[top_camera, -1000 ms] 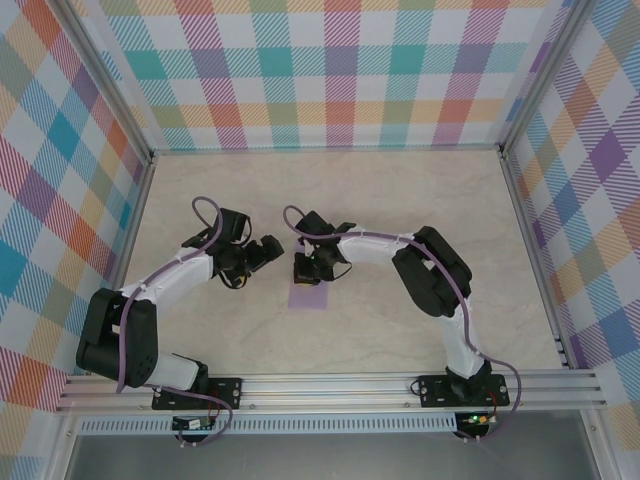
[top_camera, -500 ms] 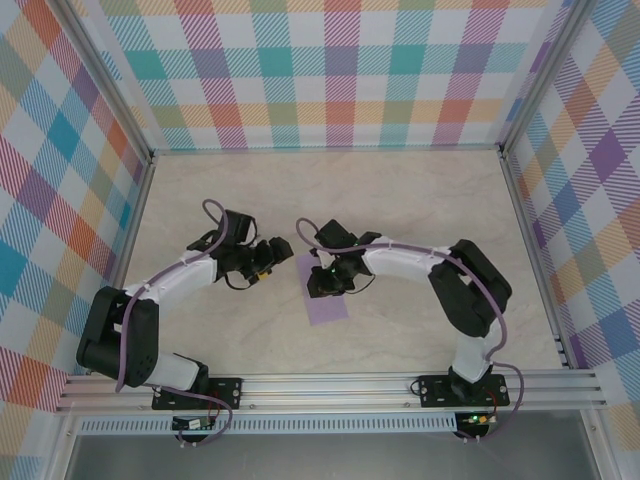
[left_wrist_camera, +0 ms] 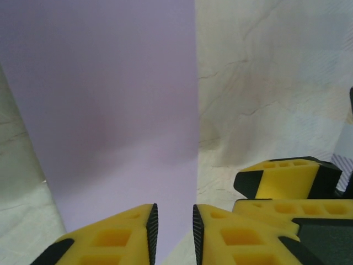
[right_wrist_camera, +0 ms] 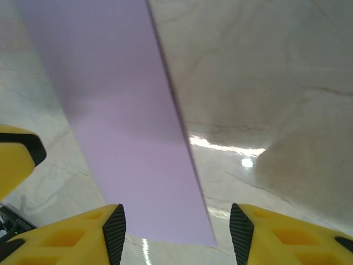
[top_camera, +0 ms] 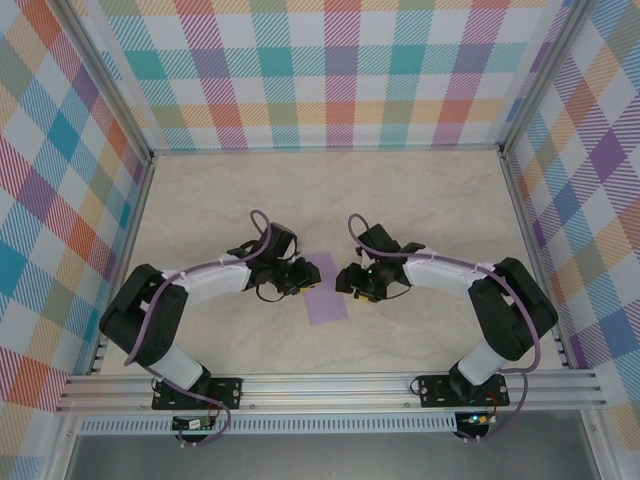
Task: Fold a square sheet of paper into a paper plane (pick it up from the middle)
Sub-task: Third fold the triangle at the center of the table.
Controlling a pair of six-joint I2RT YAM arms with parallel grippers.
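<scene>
The square sheet of paper (top_camera: 326, 290) lies on the marble table as a long lavender rectangle, apparently folded in half. My left gripper (top_camera: 304, 276) is at its left edge. In the left wrist view its jaws (left_wrist_camera: 175, 212) stand a narrow gap apart, with the paper (left_wrist_camera: 110, 110) running between and under them. My right gripper (top_camera: 344, 280) is at the paper's right edge, open wide. In the right wrist view the near end of the paper (right_wrist_camera: 124, 121) lies between its spread fingers (right_wrist_camera: 177, 215), untouched.
The right gripper's yellow fingers (left_wrist_camera: 287, 178) show at the lower right of the left wrist view. A left finger (right_wrist_camera: 14, 157) shows at the left of the right wrist view. Checked walls (top_camera: 340, 75) and metal rails (top_camera: 330, 385) bound the table.
The right gripper has let go of the paper, drawn off to the right and opened. The left gripper has moved right to the paper's edge and narrowed. The paper now lies flat.
</scene>
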